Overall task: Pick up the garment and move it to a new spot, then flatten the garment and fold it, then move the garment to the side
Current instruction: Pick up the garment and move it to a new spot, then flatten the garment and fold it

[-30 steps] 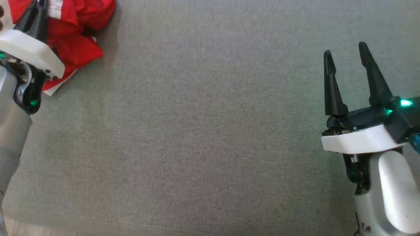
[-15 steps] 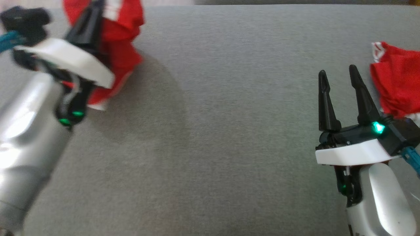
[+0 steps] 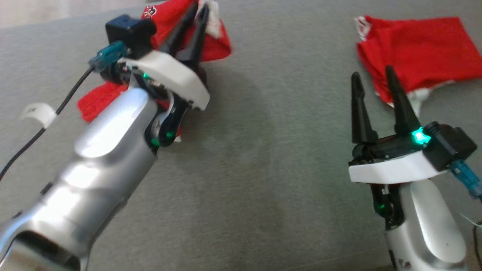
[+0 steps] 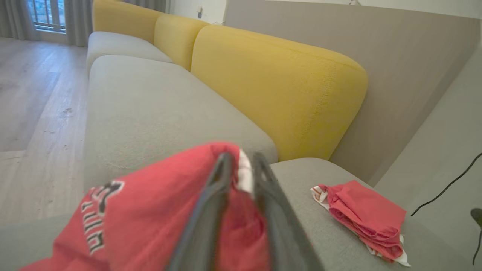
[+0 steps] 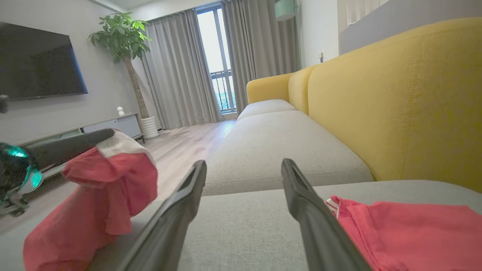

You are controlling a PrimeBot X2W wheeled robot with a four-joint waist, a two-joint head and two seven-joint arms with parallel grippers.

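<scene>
Above the sofa seat (image 3: 263, 169), left gripper (image 3: 200, 9) pinches the garment (image 3: 165, 19); right gripper (image 3: 371, 72) gapes, empty. Should lower it fully before letting go.

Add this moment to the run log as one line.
left gripper: pinching red garment | right gripper: open, empty | folded garment: on sofa seat, beyond right gripper

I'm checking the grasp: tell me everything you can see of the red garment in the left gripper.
The red garment is soft, crumpled cloth with white trim and black-and-white lettering. The left gripper pinches its white edge, jaws nearly together, and it hangs bunched below them over the grey sofa seat. Whether its lower end rests on the seat is unclear.
</scene>
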